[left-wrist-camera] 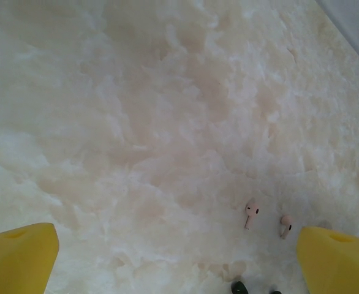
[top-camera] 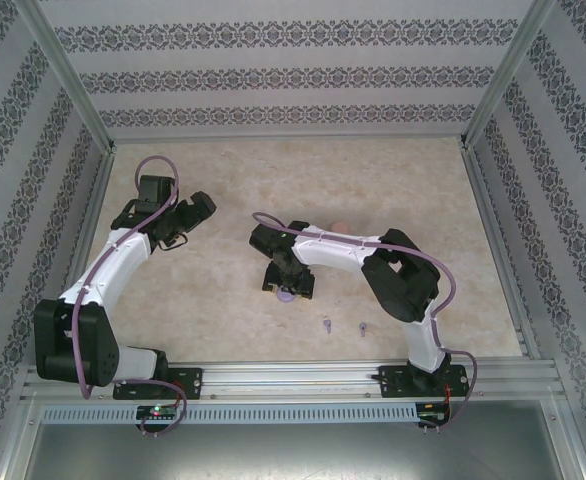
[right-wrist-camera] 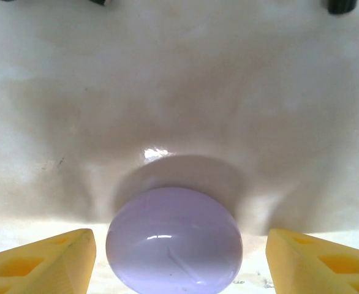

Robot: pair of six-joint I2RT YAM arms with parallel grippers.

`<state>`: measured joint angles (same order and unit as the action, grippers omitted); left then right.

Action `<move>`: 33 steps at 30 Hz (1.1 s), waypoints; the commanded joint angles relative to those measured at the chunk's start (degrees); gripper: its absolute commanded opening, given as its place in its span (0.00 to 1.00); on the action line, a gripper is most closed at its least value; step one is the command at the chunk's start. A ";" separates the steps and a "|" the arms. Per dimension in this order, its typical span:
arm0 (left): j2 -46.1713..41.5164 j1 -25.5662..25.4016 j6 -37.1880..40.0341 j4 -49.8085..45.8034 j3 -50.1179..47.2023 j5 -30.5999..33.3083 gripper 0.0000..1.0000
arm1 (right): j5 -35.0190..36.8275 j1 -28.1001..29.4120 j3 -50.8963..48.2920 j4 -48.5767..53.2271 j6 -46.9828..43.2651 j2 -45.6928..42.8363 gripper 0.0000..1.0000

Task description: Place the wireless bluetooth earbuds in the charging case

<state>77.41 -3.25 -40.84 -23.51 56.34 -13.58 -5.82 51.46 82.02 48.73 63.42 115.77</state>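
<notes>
A round light purple charging case (right-wrist-camera: 173, 242), lid down, lies on the table between the yellow fingers (right-wrist-camera: 41, 260) of my right gripper (right-wrist-camera: 179, 263). That gripper is open, with a narrow gap on each side of the case. From above, the case (top-camera: 286, 296) peeks out under the right gripper (top-camera: 288, 285). Two light purple earbuds (top-camera: 326, 325) (top-camera: 361, 328) lie nearer the arm bases. My left gripper (left-wrist-camera: 176, 263) hangs wide open over bare table, with two pale pink earbuds (left-wrist-camera: 251, 211) (left-wrist-camera: 285, 225) farther off, toward the right arm. Two black earbuds (left-wrist-camera: 239, 286) show at the bottom edge.
A pink round case (top-camera: 341, 226) is partly hidden behind the right arm. The left gripper (top-camera: 181, 228) is at the table's left side. Patterned walls and metal posts (top-camera: 73, 90) enclose the marbled tabletop (top-camera: 423, 180). Small dark items (right-wrist-camera: 342, 6) lie beyond the purple case.
</notes>
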 commanded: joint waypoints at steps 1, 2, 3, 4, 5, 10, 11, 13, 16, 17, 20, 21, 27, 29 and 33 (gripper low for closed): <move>-1.36 0.61 -0.80 1.36 -0.25 1.07 0.99 | 1.22 -0.97 0.60 0.56 -0.47 -0.20 0.73; -1.36 0.61 -0.78 1.36 -0.17 1.27 0.99 | 0.75 -1.19 0.30 0.24 0.42 -0.20 0.72; -1.38 0.61 -0.81 1.44 -0.15 1.42 0.99 | 0.26 -1.23 0.01 -0.23 1.21 -0.19 0.72; -1.39 0.62 -0.78 1.51 -0.06 1.52 0.99 | -0.35 -1.28 -0.31 -0.75 2.31 -0.30 0.72; -1.47 0.68 -0.80 1.58 -0.05 1.61 0.99 | -0.81 -1.30 -0.50 -1.29 3.21 -0.28 0.71; -1.48 0.61 -0.72 1.97 0.16 1.76 0.99 | -1.84 -0.97 0.48 -1.63 5.32 1.02 0.68; -1.42 0.61 -0.56 1.96 0.27 1.76 0.99 | -1.97 -0.86 0.91 -1.30 5.08 1.42 0.67; -1.40 0.61 -0.40 1.92 0.57 1.72 0.99 | -2.06 -0.65 1.71 -0.43 4.17 2.08 0.65; -1.38 0.61 -0.42 1.91 0.87 1.63 0.99 | -2.17 -0.42 1.92 0.85 2.37 2.40 0.62; -1.38 0.61 -0.40 2.02 0.96 1.52 0.99 | -2.11 -0.41 1.92 1.30 1.57 2.50 0.60; -1.43 0.62 -0.55 2.24 0.97 1.46 0.99 | -1.72 -0.32 2.16 2.65 -1.81 2.71 0.52; -1.42 0.61 -0.49 2.32 1.07 1.47 0.99 | -1.43 -0.31 2.38 3.20 -3.28 2.73 0.50; -1.58 0.61 -0.56 2.40 1.25 1.37 0.99 | -0.18 -0.19 5.77 8.06 -17.39 4.16 0.44; -1.65 0.62 -0.66 2.50 1.38 1.26 0.99 | 0.65 -0.05 7.10 10.47 -22.26 4.97 0.45; -1.92 0.63 -0.93 2.67 1.26 0.94 0.99 | 3.48 0.17 7.94 13.61 -27.79 6.38 0.49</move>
<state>77.23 -3.25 -40.86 -22.87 56.38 -12.86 -5.58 51.09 88.68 56.82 43.22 120.62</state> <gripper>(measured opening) 0.994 0.487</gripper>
